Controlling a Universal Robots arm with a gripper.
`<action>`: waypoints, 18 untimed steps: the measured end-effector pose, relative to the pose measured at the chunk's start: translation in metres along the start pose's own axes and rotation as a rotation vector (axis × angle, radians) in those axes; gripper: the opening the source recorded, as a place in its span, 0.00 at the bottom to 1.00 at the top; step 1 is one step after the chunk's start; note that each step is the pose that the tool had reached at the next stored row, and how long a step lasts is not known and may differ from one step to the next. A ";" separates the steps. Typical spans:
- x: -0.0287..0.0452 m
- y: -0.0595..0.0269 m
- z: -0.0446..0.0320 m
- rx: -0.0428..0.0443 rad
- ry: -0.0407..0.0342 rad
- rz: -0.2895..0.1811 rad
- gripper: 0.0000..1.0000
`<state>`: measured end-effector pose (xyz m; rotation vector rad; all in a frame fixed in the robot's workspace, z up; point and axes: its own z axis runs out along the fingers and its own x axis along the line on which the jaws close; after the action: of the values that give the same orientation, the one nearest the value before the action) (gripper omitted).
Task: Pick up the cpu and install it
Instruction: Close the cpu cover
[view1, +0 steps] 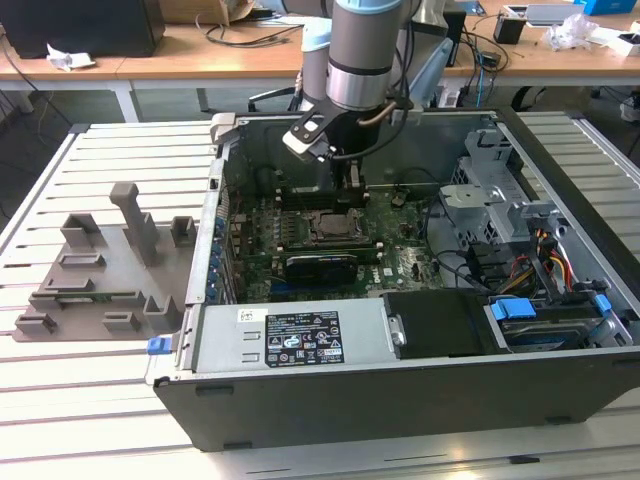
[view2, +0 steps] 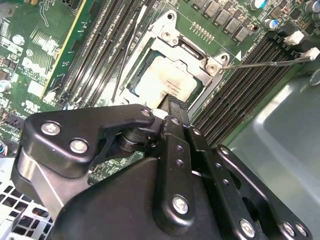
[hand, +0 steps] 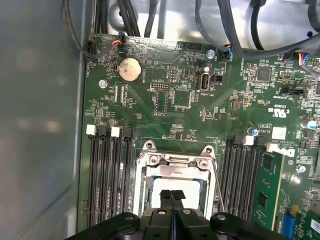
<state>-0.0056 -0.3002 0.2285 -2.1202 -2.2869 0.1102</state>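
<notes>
The open computer case (view1: 400, 400) lies on the slatted counter (view1: 100, 400), with the arm reaching down into it between the rear wall and the drive cage (view1: 500, 190). There is little room on either side. In the first wrist view, banks of memory slots (hand: 107, 175) flank the socket frame (hand: 175, 162) closely, and the bare case wall (hand: 40, 125) stands just beyond one bank.

The cpu (view2: 162, 80) lies flat inside that frame, its pale top showing in both wrist views (hand: 175, 182). The hand (hand: 171, 192) hangs directly over it, its two fingers pressed together with nothing between them. In the second wrist view the tips (view2: 174, 100) overlap the chip's near edge; whether they touch it I cannot tell. That view also shows a thin lever (view2: 265, 62) jutting out beside the frame.

The exterior view adds the grey fixture tray (view1: 100, 270) on the counter at that view's left, close beside the case, and the power supply (view1: 290, 340) along the case's near wall.
</notes>
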 end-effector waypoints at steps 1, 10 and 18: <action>0.0000 -0.0001 -0.0010 0.0000 0.0000 0.000 0.11; -0.0004 -0.0008 -0.0128 0.0000 0.0000 0.000 0.11; -0.0007 -0.0015 -0.0222 0.0000 0.0001 0.000 0.11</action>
<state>-0.0056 -0.3002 0.2508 -2.1201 -2.2869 0.1101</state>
